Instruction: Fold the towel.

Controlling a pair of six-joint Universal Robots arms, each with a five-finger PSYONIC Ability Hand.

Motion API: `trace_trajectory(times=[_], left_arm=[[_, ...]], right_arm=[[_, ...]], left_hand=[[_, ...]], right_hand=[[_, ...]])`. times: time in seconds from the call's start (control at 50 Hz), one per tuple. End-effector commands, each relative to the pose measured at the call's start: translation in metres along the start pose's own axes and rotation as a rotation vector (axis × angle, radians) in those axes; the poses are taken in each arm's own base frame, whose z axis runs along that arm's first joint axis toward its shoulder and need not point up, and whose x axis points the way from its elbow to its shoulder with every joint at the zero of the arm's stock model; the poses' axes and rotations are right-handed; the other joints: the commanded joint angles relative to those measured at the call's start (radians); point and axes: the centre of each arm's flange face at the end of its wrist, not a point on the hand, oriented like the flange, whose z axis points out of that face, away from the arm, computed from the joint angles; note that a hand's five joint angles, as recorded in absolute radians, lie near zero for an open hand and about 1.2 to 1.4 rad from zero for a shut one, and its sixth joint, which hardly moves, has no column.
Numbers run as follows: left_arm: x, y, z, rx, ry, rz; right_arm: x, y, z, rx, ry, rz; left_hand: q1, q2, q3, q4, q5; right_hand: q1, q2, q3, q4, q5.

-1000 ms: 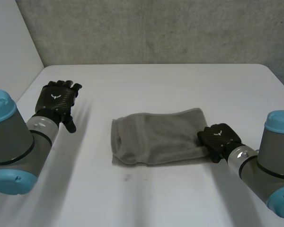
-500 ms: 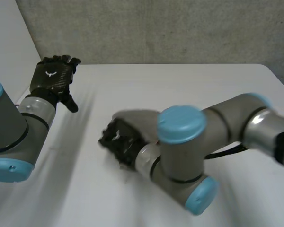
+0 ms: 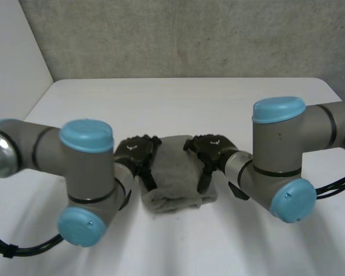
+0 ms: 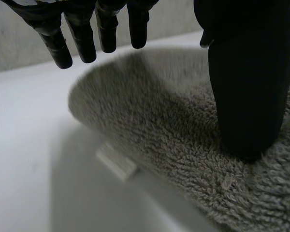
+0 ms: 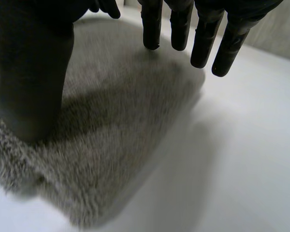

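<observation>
Towel (image 3: 176, 183): grey terry, folded into a thick, narrow bundle. It lies on the table (image 3: 178, 103) near the middle, between the two hands. Its near end is rounded and rumpled. In the left wrist view a small white tag (image 4: 116, 162) sticks out from under its folded edge onto the table.

Left hand (image 3: 134, 153): black, at the towel's left edge, palm down. In its wrist view the fingers (image 4: 82, 35) hang straight and spread above the towel's far rim, clear of the cloth. The thumb (image 4: 246, 82) stands with its tip pressed onto the pile. Nothing is grasped; the hand is wide.

Right hand (image 3: 210, 148): black, at the towel's right edge, opposite the left hand. In its wrist view the fingers (image 5: 202, 35) are straight and slightly apart, over the far rim of the bundle. The thumb (image 5: 33, 72) rests its tip on the cloth. The hand is wide and holds nothing.

Left arm (image 3: 83, 172) and right arm (image 3: 279, 149): both bent inward toward the towel, grey with light-blue caps.

Table: white.

Wall (image 3: 178, 34): grey, rough, behind the table's far edge.
</observation>
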Motion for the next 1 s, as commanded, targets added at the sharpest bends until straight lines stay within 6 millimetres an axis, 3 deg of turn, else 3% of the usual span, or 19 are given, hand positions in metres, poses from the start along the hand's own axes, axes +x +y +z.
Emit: trace_trajectory(times=[0.02,0.1,0.16,0.2,0.22,0.24,0.26,0.28,0.3,0.32,0.36,0.38,0.42,0.48,0.52,0.66,1.0], left_arm=[[-0.002,0.014,0.007,-0.031,-0.043,0.012],[-0.002,0.010,0.004,-0.021,-0.044,0.012],[-0.002,-0.006,0.000,0.015,-0.043,0.012],[-0.002,-0.029,-0.013,0.057,-0.042,0.019],[-0.002,-0.029,-0.013,0.057,-0.042,0.019],[-0.002,-0.047,-0.022,0.093,-0.040,0.021],[-0.002,-0.047,-0.022,0.093,-0.040,0.021],[-0.002,-0.067,-0.032,0.141,-0.041,0.019],[-0.002,-0.089,-0.045,0.199,-0.039,0.015],[-0.002,-0.089,-0.045,0.199,-0.039,0.015],[-0.007,-0.131,-0.072,0.325,-0.047,0.000],[-0.008,-0.132,-0.072,0.326,-0.048,0.000],[-0.020,-0.171,-0.100,0.453,-0.079,-0.007],[-0.031,-0.186,-0.113,0.501,-0.114,-0.002],[-0.055,-0.208,-0.132,0.567,-0.201,0.014],[-0.066,-0.211,-0.147,0.553,-0.250,0.020],[-0.059,-0.185,-0.138,0.433,-0.219,0.020]], right_arm=[[0.002,0.012,0.006,-0.041,-0.006,-0.015],[0.003,0.007,0.005,-0.022,-0.010,-0.017],[0.002,0.000,0.003,-0.003,-0.013,-0.020],[0.002,-0.026,-0.011,0.075,-0.002,-0.036],[0.002,-0.026,-0.011,0.076,-0.001,-0.037],[0.003,-0.045,-0.023,0.138,0.015,-0.048],[0.004,-0.066,-0.036,0.214,0.033,-0.059],[0.004,-0.066,-0.036,0.215,0.033,-0.059],[0.007,-0.086,-0.050,0.291,0.055,-0.069],[0.007,-0.087,-0.051,0.291,0.056,-0.069],[0.022,-0.121,-0.080,0.427,0.161,-0.069],[0.022,-0.121,-0.080,0.427,0.161,-0.069],[0.037,-0.145,-0.110,0.504,0.298,-0.063],[0.047,-0.152,-0.122,0.517,0.372,-0.057],[0.064,-0.156,-0.139,0.506,0.493,-0.063],[0.077,-0.149,-0.144,0.419,0.547,-0.095],[0.077,-0.145,-0.144,0.392,0.539,-0.092]], left_hand=[[0.038,0.034,0.034,0.035,0.037],[0.035,0.031,0.031,0.032,0.034],[0.030,0.025,0.025,0.026,0.028],[0.018,0.013,0.014,0.014,0.017],[0.018,0.013,0.014,0.014,0.017],[0.009,0.004,0.005,0.005,0.008],[0.009,0.004,0.005,0.005,0.008],[0.003,-0.002,-0.001,0.000,0.002],[0.000,-0.005,-0.004,-0.003,-0.001],[0.000,-0.005,-0.004,-0.003,-0.001],[-0.011,-0.016,-0.016,-0.015,-0.013],[-0.011,-0.016,-0.016,-0.015,-0.013],[-0.011,-0.016,-0.016,-0.015,-0.013],[-0.009,-0.013,-0.013,-0.012,-0.010],[0.000,-0.005,-0.004,-0.003,-0.001],[0.003,-0.002,-0.001,-0.001,0.002],[-0.011,-0.016,-0.016,-0.015,-0.013]], right_hand=[[-0.052,-0.076,-0.065,-0.079,-0.055],[-0.052,-0.076,-0.065,-0.079,-0.055],[-0.052,-0.076,-0.065,-0.079,-0.055],[-0.052,-0.076,-0.065,-0.079,-0.055],[-0.052,-0.076,-0.065,-0.079,-0.055],[-0.052,-0.076,-0.065,-0.079,-0.055],[-0.052,-0.076,-0.065,-0.079,-0.055],[-0.052,-0.076,-0.065,-0.079,-0.055],[-0.052,-0.076,-0.065,-0.079,-0.055],[-0.052,-0.076,-0.065,-0.079,-0.055],[-0.052,-0.076,-0.065,-0.079,-0.055],[-0.052,-0.076,-0.065,-0.079,-0.055],[-0.052,-0.076,-0.065,-0.079,-0.055],[-0.052,-0.076,-0.065,-0.079,-0.055],[-0.052,-0.076,-0.065,-0.079,-0.055],[-0.052,-0.076,-0.065,-0.079,-0.055],[-0.052,-0.076,-0.065,-0.079,-0.055]])
